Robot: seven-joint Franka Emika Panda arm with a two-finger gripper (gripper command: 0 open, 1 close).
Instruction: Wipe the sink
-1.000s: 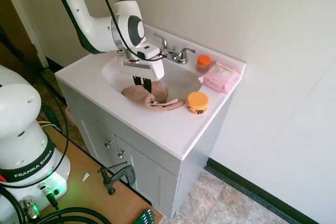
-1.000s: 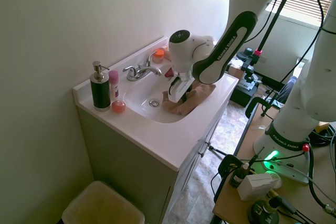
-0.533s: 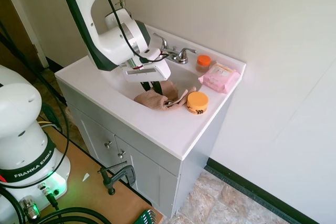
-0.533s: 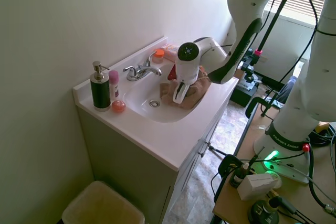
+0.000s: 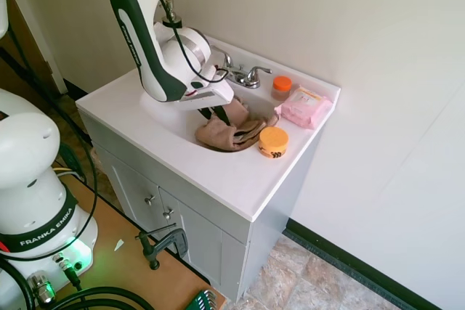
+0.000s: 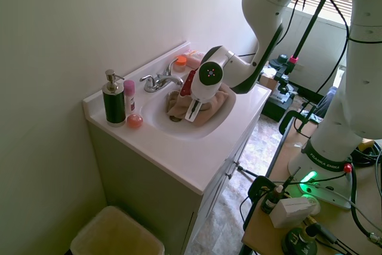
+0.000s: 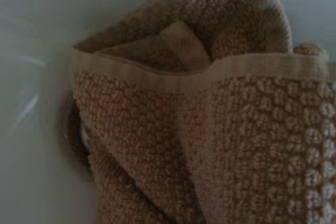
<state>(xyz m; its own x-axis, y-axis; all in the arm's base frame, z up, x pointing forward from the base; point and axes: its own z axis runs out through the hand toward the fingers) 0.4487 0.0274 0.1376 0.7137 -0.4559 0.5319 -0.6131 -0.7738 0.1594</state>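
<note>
The sink [image 5: 156, 110] is a glossy white oval basin set in a white vanity top, also seen from the other side as the sink [image 6: 173, 131]. A tan knobbly cloth [image 5: 231, 133] lies bunched in the basin below the chrome faucet [image 5: 244, 75]. My gripper [image 5: 216, 114] points down into the basin with its dark fingers shut on the cloth. In the second exterior view the cloth [image 6: 209, 101] spreads from the basin's middle to its rim, and the drain is partly hidden by it. The cloth [image 7: 220, 129] fills most of the wrist view, against white basin.
An orange-lidded tub [image 5: 273, 141], a small orange-capped jar [image 5: 282, 86] and a pink wipes pack [image 5: 304, 105] stand on one end of the top. A dark soap dispenser [image 6: 113, 100], pink bottle [image 6: 129, 96] and small ball [image 6: 135, 121] stand on the other. A bin [image 6: 116, 234] sits below.
My gripper has dragged the cloth across the basin from the front rim toward the faucet and drain. The arm has tilted lower, and the drain that showed before is now partly covered.
</note>
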